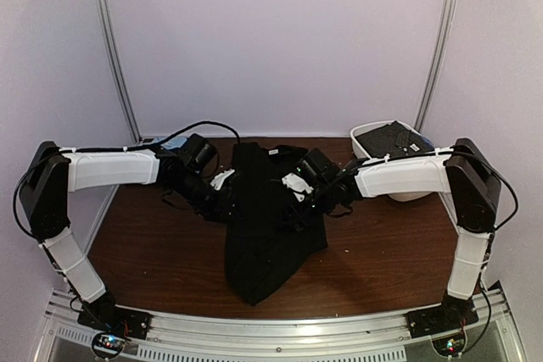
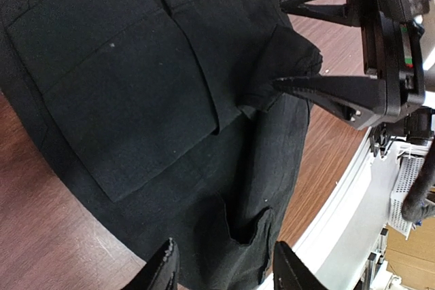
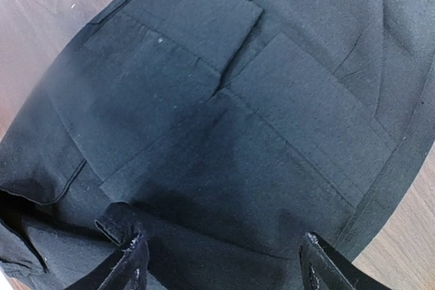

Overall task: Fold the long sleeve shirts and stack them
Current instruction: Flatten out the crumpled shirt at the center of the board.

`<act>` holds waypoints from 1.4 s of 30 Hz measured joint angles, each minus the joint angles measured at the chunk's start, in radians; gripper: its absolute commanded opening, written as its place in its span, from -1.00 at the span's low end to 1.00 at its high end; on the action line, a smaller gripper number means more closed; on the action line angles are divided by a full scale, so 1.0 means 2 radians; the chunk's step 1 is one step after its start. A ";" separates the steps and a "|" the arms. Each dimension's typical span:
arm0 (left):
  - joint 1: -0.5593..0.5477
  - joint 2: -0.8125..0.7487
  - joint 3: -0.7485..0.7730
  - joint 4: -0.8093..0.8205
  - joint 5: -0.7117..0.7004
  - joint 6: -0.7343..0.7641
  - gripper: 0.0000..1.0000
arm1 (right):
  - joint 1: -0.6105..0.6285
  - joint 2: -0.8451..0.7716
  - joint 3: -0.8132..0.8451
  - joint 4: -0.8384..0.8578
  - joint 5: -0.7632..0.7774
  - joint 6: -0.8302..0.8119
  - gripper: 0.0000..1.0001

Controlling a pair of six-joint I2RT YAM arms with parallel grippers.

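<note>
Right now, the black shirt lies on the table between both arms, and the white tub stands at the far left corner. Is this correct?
No: the top external view shows the white tub at the far right corner. The rest is correct.

1. Shirt (image 1: 271,226) lies spread mid-table (image 1: 153,252), centre of the top view.
2. Left gripper (image 1: 227,208) sits at its left edge, right gripper (image 1: 299,209) over its right side.
3. Tub (image 1: 363,135) stands upper right, with a folded garment (image 1: 389,138) inside.
</note>
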 measured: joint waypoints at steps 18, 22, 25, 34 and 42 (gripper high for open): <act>0.005 0.009 -0.020 0.034 -0.002 -0.017 -0.03 | 0.024 0.002 -0.016 -0.018 0.029 0.032 -0.29; 0.005 0.009 -0.022 0.034 -0.008 -0.021 -0.03 | 0.024 0.005 -0.003 -0.047 0.047 0.062 -0.83; 0.005 0.009 -0.024 0.034 -0.010 -0.022 -0.03 | 0.024 0.001 0.003 -0.081 0.052 0.083 -1.00; 0.005 0.023 -0.024 0.032 0.002 -0.022 -0.04 | 0.039 -0.068 0.000 -0.208 0.022 0.138 -1.00; 0.007 0.044 -0.024 -0.002 0.008 -0.008 -0.05 | 0.125 -0.100 -0.067 -0.224 -0.033 0.206 -0.87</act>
